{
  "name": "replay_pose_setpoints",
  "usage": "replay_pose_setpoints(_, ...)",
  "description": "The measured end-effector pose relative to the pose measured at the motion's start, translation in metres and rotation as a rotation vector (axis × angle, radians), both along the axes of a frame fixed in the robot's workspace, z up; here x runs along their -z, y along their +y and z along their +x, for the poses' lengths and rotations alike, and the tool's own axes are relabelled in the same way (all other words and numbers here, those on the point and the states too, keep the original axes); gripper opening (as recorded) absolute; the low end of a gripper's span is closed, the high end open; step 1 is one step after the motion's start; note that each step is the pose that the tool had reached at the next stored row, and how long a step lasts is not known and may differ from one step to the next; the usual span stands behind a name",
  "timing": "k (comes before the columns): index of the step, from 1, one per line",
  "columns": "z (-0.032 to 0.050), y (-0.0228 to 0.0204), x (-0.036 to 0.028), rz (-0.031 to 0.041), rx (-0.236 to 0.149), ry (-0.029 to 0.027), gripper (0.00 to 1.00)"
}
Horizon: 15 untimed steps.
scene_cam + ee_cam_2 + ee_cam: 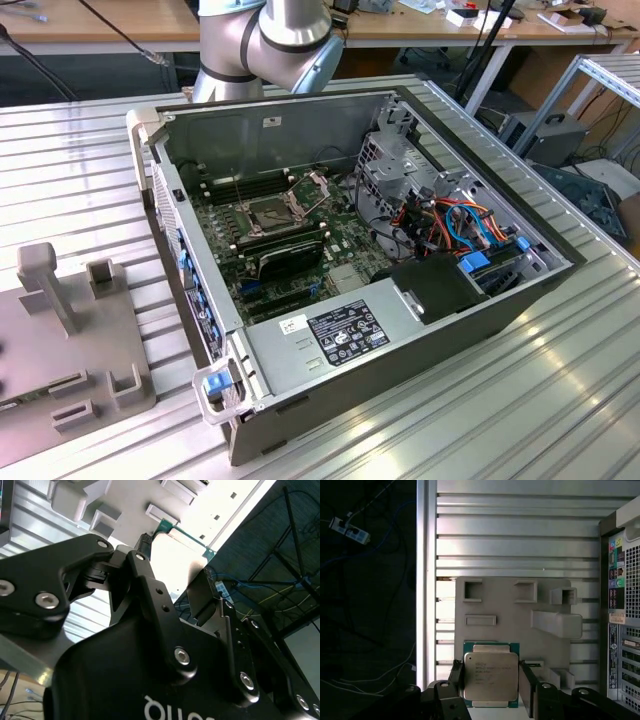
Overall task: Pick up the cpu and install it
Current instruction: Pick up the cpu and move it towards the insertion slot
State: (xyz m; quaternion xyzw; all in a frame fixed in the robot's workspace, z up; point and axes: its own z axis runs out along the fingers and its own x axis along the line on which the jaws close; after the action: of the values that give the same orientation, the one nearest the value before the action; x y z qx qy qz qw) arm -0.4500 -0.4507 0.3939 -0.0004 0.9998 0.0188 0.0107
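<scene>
The cpu [489,672], a silver-topped square chip on a green board, sits between my two black fingers in the first wrist view. My gripper [490,681] is shut on it, one finger [456,674] against each opposite edge. It hangs well above the grey fixture plate [510,605]. In the second wrist view the gripper [176,560] is seen from behind its black linkages, with the cpu's green edge [200,545] showing past them. In the exterior view the motherboard's socket [270,212] lies inside the open computer case [330,340], its metal frame hinged up.
The arm's grey body [262,40] stands behind the case. The grey fixture plate [60,340] with raised blocks lies at the exterior view's left on the ribbed aluminium table [520,400]. Inside the case are a black card [290,255], a drive cage [395,165] and cables [450,220].
</scene>
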Motion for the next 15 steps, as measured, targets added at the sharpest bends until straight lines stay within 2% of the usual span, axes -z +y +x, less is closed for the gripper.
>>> replay_pose_setpoints(15, 0.0338, 0.0, 0.0, -0.0001, 0.0, 0.0, 0.54)
